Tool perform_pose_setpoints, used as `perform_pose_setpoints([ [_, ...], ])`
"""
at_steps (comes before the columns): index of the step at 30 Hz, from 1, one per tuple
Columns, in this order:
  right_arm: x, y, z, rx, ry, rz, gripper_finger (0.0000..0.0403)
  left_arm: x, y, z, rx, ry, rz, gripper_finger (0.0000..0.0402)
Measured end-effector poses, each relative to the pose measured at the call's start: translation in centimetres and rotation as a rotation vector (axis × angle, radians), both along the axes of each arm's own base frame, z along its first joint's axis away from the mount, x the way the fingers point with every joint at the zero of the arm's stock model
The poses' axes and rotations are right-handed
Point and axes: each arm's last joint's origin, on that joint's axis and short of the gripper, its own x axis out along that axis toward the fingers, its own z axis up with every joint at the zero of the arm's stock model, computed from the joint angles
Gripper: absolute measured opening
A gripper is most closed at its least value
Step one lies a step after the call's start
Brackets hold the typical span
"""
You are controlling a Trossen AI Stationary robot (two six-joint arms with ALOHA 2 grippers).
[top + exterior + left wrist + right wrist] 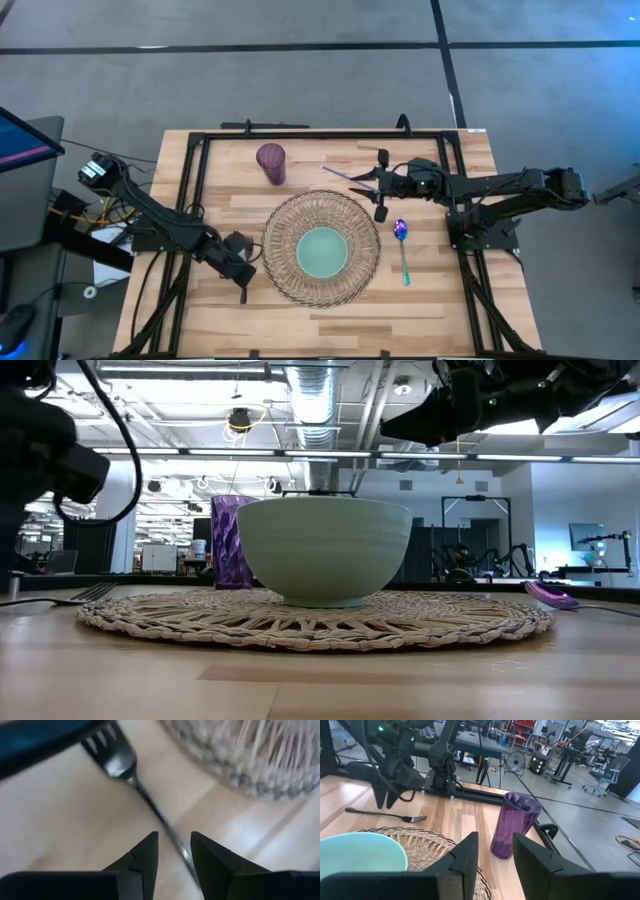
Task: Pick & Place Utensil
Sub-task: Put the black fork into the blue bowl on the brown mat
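The job has barely begun: the left gripper (174, 851) hangs with fingers apart over the fork (116, 764), not gripping it, while the right gripper (495, 851), open and empty, waits above the table (440, 300).

I see wooden table (300, 322) | on it: woven placemat (285, 285), purple cup (271, 162), spoon (402, 245), fork (385, 813), purple utensil (335, 172) near far edge

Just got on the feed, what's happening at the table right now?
The left gripper is down at the fork lying on the table beside the woven placemat, fingers open astride its handle, not yet closed. The right gripper hovers open, empty, above the mat's far edge. The bowl sits on the mat, with the spoon untouched beside it.
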Motion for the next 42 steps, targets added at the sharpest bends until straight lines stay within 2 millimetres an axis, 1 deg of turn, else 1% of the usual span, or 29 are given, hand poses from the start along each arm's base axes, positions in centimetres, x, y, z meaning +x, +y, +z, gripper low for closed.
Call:
perform_pose_setpoints([
  [5,0.0,0.0,0.0,0.001,0.003,0.000,0.0113,0.0,0.3,-0.3,0.057,-0.031,0.040,0.0115],
  [12,0.0,0.0,-0.1,0.002,0.007,0.000,0.0113,-0.3,0.5,-1.2,0.073,-0.012,0.047,0.0115],
  [21,0.0,0.0,-0.3,0.015,0.025,-0.002,0.0113,0.8,-0.2,-2.4,0.098,0.002,0.051,0.0114],
  [23,0.0,0.0,-0.3,0.016,0.025,-0.002,0.0113,0.9,-0.3,-2.6,0.104,0.003,0.054,0.0107],
  [25,0.0,0.0,-0.3,0.014,0.025,-0.002,0.0113,0.9,-0.3,-2.6,0.107,-0.004,0.058,0.0090],
  [29,0.0,0.0,-0.3,0.012,0.025,-0.001,0.0113,0.9,-0.2,-2.3,0.100,-0.030,0.074,0.0024],
  [30,0.0,0.0,-0.3,0.013,0.025,-0.001,0.0113,0.9,-0.1,-2.2,0.099,-0.043,0.080,0.0015],
  [35,0.0,0.0,-0.3,0.013,0.026,-0.001,0.0113,0.9,0.0,-1.6,0.112,-0.108,0.105,0.0010],
  [42,0.0,0.0,-0.3,0.020,0.024,-0.003,0.0113,1.3,0.0,0.2,0.061,-0.284,0.170,0.0008],
])
